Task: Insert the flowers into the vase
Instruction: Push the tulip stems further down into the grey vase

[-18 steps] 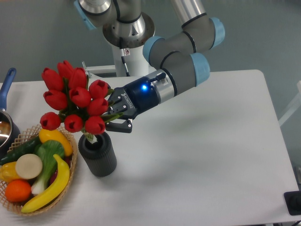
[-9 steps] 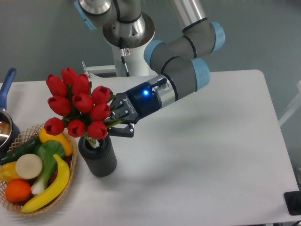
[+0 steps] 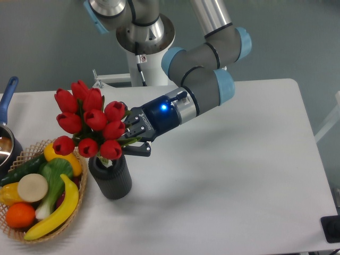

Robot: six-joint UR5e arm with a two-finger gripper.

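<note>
The hand [image 3: 129, 139] pinches the flowers [image 3: 88, 123] by their stems, blooms fanned ahead of it and stem ends dipping into the vase [image 3: 110, 177] just below, apparently lined up for seating.

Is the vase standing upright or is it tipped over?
Upright. The vase stands on its base on the table, its round mouth facing up under the flowers.
</note>
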